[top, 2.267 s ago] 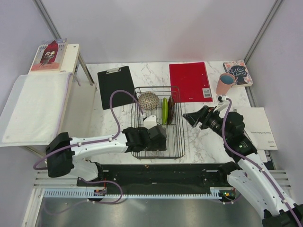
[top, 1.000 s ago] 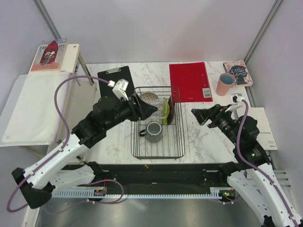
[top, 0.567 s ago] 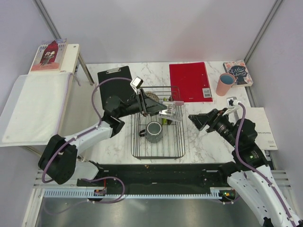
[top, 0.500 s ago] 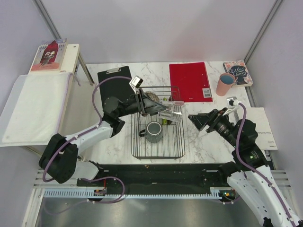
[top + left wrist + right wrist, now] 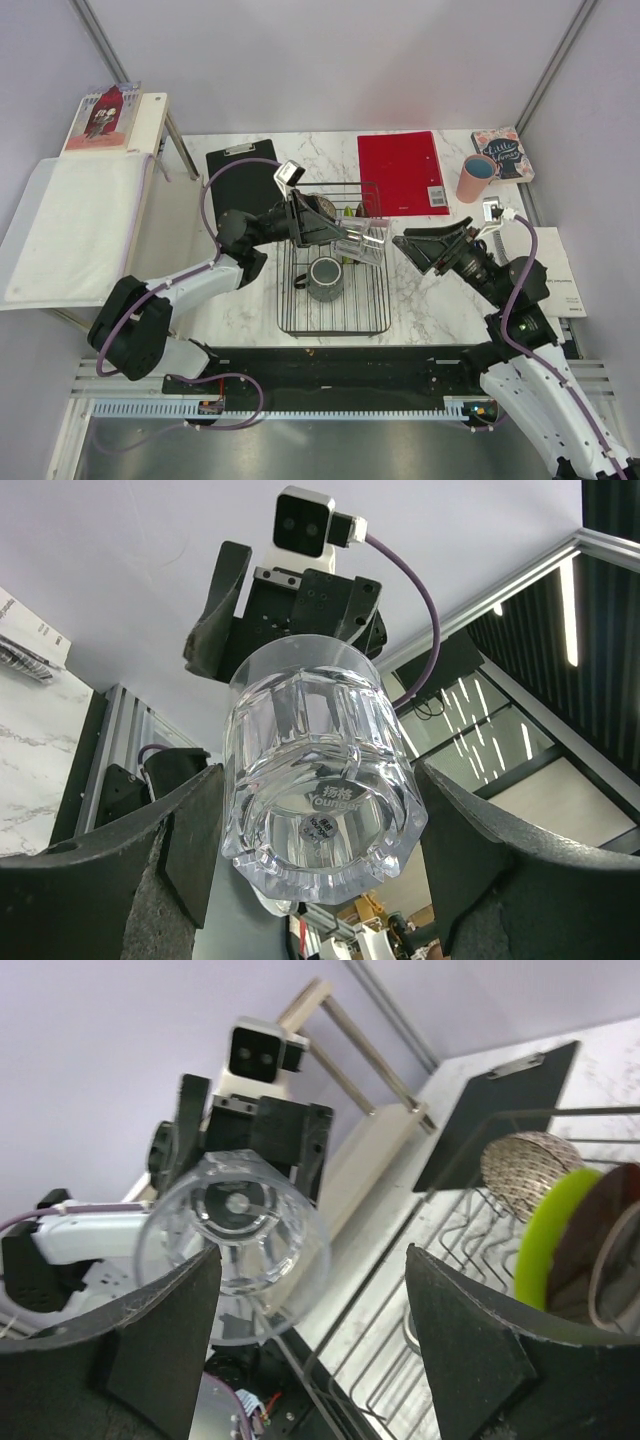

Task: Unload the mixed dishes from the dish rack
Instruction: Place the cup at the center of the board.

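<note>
Left wrist view: both fingers of the left gripper ran off the bottom edge. The small print on the sticker under the small clear glass between them was too blurred to read.

Right wrist view: fingers of the right gripper were cut by the bottom edge. Beyond the right-hand finger, the dark red patterned plate was cut by the frame edge and partly covered the lime-green plate.

Top view: the beige mesh-patterned bowl was partly hidden behind the left fingers.

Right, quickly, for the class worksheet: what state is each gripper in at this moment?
Left gripper: shut on the small clear glass.
Right gripper: open, holding nothing.
</note>
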